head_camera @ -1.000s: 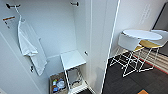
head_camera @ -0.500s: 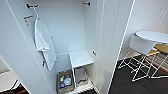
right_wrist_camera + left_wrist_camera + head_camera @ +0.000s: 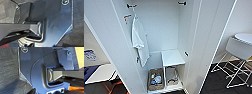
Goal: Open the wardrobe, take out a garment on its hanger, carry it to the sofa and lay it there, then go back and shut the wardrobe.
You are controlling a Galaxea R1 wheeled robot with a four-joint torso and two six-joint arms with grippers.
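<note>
Home room: open wardrobe (image 3: 184, 30), hanging white T-shirt (image 3: 139, 40)

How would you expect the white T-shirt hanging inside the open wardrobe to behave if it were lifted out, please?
The white T-shirt drapes in loose folds, so it is probably floppy and light. Hanging from a single point near its top, it would likely sway and may slip off.

Dark blue-grey wrist plates (image 3: 36, 72) carry round corner screws (image 3: 24, 49), a thin black cable (image 3: 37, 63) and grey jointed bars (image 3: 18, 28).
</note>
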